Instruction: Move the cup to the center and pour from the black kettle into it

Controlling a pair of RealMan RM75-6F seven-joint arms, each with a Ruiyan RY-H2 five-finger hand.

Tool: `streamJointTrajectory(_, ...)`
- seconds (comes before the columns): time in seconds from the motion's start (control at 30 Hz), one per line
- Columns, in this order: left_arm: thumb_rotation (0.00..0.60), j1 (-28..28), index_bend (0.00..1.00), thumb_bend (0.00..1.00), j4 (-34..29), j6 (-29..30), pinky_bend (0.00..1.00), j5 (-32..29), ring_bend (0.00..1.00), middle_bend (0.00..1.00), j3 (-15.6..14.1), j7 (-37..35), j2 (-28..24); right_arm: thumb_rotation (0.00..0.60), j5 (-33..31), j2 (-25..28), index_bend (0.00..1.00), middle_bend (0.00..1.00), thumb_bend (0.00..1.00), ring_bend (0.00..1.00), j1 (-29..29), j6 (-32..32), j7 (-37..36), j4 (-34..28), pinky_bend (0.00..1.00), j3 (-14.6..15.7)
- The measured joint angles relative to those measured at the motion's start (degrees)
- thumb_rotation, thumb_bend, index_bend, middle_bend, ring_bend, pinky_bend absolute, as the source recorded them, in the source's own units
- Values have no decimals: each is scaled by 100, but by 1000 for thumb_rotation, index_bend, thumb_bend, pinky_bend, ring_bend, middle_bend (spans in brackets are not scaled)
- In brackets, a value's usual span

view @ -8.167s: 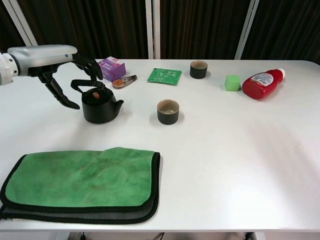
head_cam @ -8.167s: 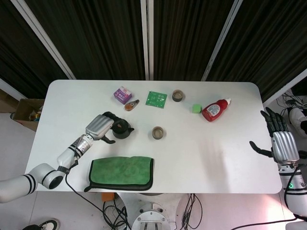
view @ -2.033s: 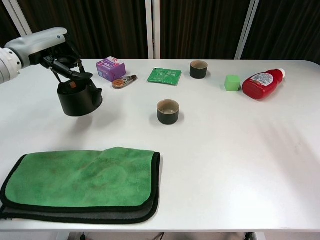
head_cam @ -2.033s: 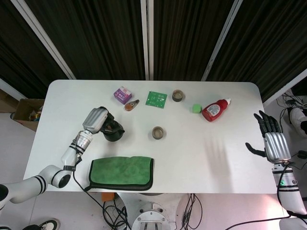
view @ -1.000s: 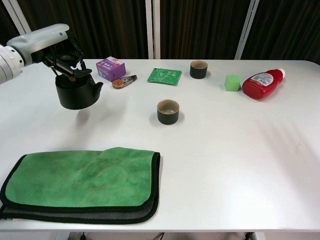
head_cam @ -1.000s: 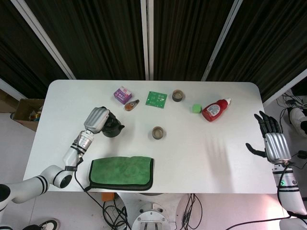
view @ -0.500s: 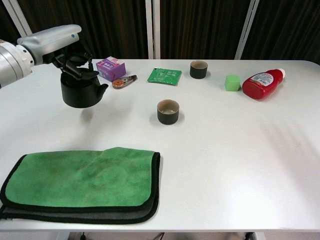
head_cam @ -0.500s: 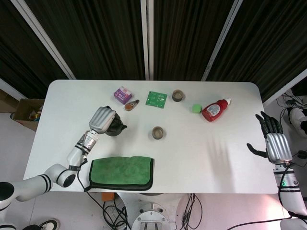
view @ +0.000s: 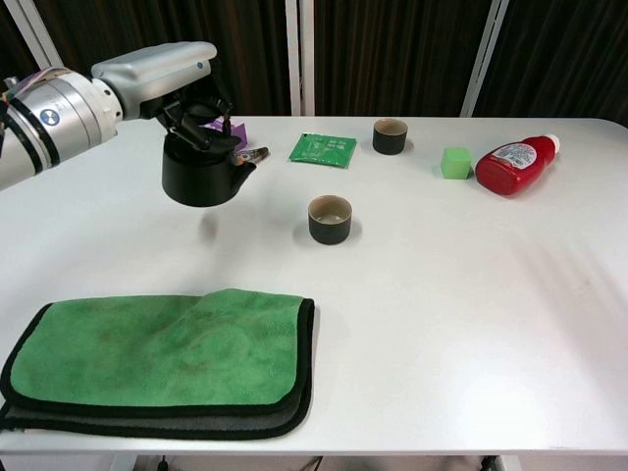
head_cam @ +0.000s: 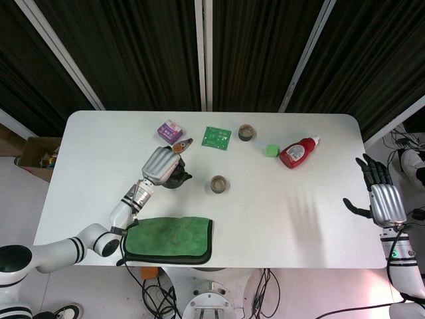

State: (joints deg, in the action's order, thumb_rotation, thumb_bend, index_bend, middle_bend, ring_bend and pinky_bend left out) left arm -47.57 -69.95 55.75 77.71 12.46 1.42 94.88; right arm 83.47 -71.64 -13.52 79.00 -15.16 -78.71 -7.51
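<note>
Step in hand, by my reading: the carry toward the pour. Left robot hand [view: 186, 98] has its fingers curled over the top handle of the black kettle [view: 201, 175] and holds it clear of the surface [view: 471, 294]; a small shadow lies on the white top beneath it. Kettle roughly upright, spout toward the cup [view: 330, 219].

Cup stands about mid-surface, mouth up, well apart from any edge, so the centring part looks done. A second, similar cup [view: 390, 135] sits near the far edge; I take the middle one as the target.

Next move, as I judge it: bring the kettle the rest of the way toward the cup until the spout is over its mouth, then tip toward the spout. Kettle is near the cup but not yet above it. Risk: overshoot, or the body knocking the rim.

Right robot hand [head_cam: 384, 199] hangs off the right edge, fingers spread, holding nothing; only the head view shows it.

Hard to make out:
- The exact hold on the handle; fingers and handle are both black and merge.
- Whether the kettle holds any liquid.
- Purple box [head_cam: 169, 131] and the small item beside it are partly hidden behind kettle and hand in the chest view.
- Green cloth [view: 157, 358], at the near left corner, is cut by the frame in the chest view.
</note>
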Motion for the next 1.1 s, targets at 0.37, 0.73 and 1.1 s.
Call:
streamJointTrajectory(0.37, 600, -385, 1000, 465, -41, -181, 493, -256, 930, 1000, 206, 634, 353, 600, 3, 30, 0, 0, 180, 0, 7, 26, -34, -8, 0, -17)
streamJointTrajectory(0.73, 600, -686, 1000, 464, 120, -365, 494, -541, 931, 1000, 352, 938, 607, 600, -7, 71, 0, 0, 180, 0, 46, 75, -47, -34, 0, -25)
streamJointTrajectory(1.1, 600, -843, 1000, 465, 298, -409, 500, -615, 931, 1000, 367, 979, 805, 600, -21, 57, 0, 0, 181, 0, 43, 41, -79, 11, 0, -24)
